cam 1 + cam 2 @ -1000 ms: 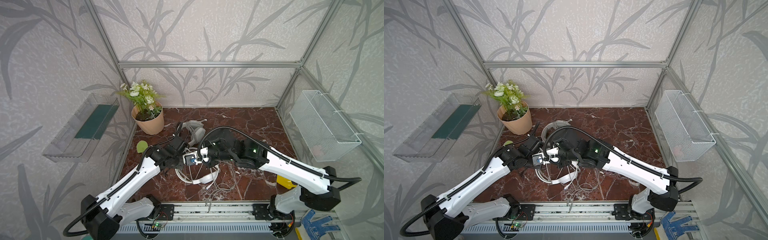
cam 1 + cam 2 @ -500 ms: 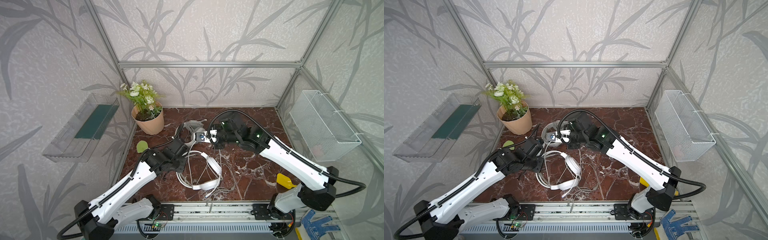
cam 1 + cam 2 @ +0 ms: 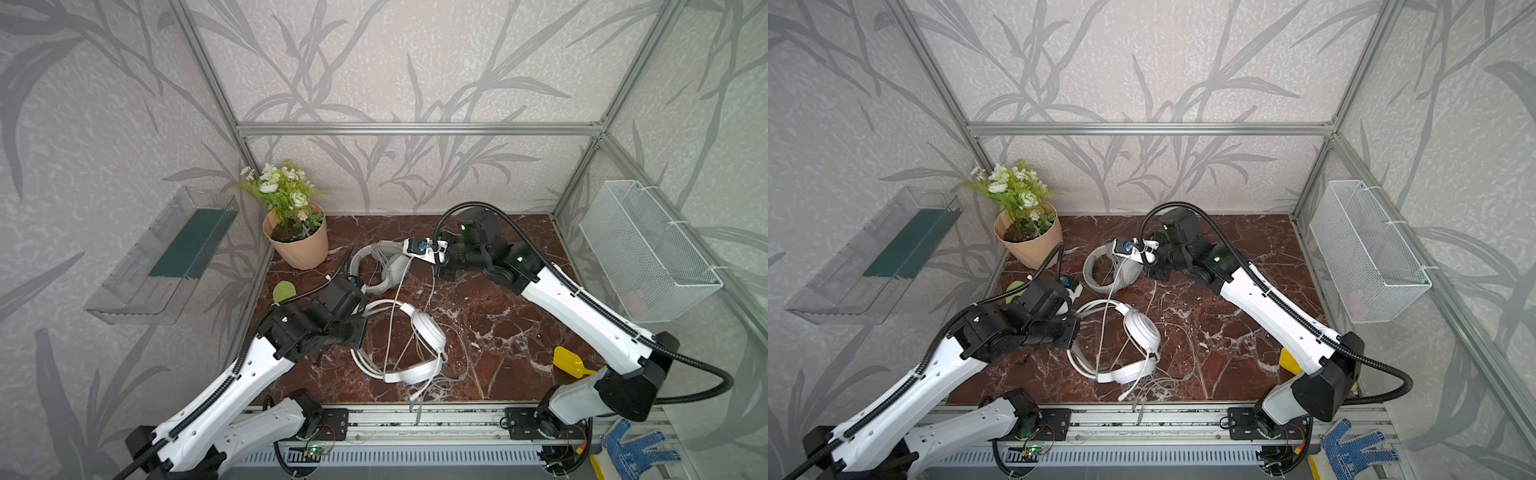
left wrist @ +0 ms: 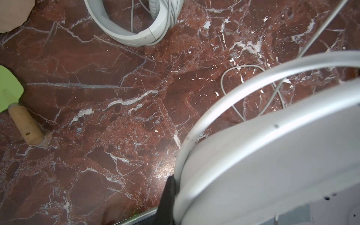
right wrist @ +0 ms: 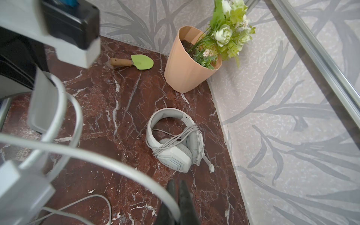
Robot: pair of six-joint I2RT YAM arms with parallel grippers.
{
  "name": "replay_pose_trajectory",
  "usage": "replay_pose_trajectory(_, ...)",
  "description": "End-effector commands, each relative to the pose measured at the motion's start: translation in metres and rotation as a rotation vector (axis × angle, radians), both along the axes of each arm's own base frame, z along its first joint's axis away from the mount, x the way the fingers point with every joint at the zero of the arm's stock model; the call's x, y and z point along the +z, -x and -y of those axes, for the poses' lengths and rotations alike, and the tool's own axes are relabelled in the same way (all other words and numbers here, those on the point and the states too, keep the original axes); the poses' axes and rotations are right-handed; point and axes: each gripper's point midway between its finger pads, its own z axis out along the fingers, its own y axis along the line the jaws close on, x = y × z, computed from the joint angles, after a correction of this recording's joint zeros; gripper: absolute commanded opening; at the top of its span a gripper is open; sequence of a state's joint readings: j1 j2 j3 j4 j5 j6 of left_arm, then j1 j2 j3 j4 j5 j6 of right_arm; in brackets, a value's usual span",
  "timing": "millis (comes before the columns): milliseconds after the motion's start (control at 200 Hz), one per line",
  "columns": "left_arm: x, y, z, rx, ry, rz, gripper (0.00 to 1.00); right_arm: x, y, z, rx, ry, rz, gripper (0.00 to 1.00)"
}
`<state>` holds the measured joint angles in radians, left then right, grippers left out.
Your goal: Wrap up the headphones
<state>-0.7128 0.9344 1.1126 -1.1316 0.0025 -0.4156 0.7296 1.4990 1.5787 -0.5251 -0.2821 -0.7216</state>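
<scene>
Both jaws closed: right pinching cable, left prob. gripping white headset

Soft, even light; top views sharp, wrist views blurred close to the lens.

In both top views the cell is lit brightly from above, and only faint shadows are cast on the marble under the arms; the frame posts are splayed toward the corners. In the left wrist view the white headset is reduced to a pale blur, and a small sheen is caught on the stone beside it. In the right wrist view the cable is smeared out of focus, while the grey headset is kept sharp.
</scene>
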Motion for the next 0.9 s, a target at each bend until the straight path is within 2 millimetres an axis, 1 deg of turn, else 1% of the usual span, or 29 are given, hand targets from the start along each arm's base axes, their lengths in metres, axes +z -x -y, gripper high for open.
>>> replay_pose_trajectory(0,0.027,0.005,0.009,-0.025,0.097,0.031,0.00,0.000,-0.007,-0.009,0.002,-0.053,-0.024,0.00)
replay_pose_trajectory(225,0.039,0.009,0.013,-0.036,0.142,0.040,0.00,-0.015,-0.020,-0.012,-0.019,-0.060,-0.078,0.00)
replay_pose_trajectory(315,0.044,0.009,0.006,-0.025,0.127,0.066,0.00,-0.020,-0.027,-0.008,-0.048,-0.072,-0.082,0.00)
replay_pose_trajectory(380,0.048,0.009,0.000,-0.019,0.105,0.085,0.00,-0.018,-0.038,-0.002,-0.095,-0.116,-0.075,0.00)
replay_pose_trajectory(460,0.050,0.010,-0.002,-0.021,0.102,0.087,0.00,-0.014,-0.048,0.004,-0.129,-0.179,-0.091,0.00)
replay_pose_trajectory(555,0.054,0.010,0.002,-0.024,0.121,0.082,0.00,-0.023,-0.046,-0.001,-0.112,-0.185,-0.138,0.00)
replay_pose_trajectory(630,0.061,0.010,0.003,-0.023,0.145,0.099,0.00,-0.032,-0.048,-0.002,-0.126,-0.191,-0.167,0.00)
replay_pose_trajectory(730,0.078,0.010,0.000,-0.014,0.172,0.143,0.00,-0.044,-0.052,-0.001,-0.155,-0.205,-0.179,0.00)
replay_pose_trajectory(800,0.089,0.009,0.000,0.003,0.198,0.166,0.00,-0.048,-0.052,-0.003,-0.165,-0.224,-0.197,0.00)
replay_pose_trajectory(895,0.101,0.005,-0.004,0.040,0.210,0.194,0.00,-0.047,-0.052,-0.002,-0.176,-0.259,-0.201,0.00)
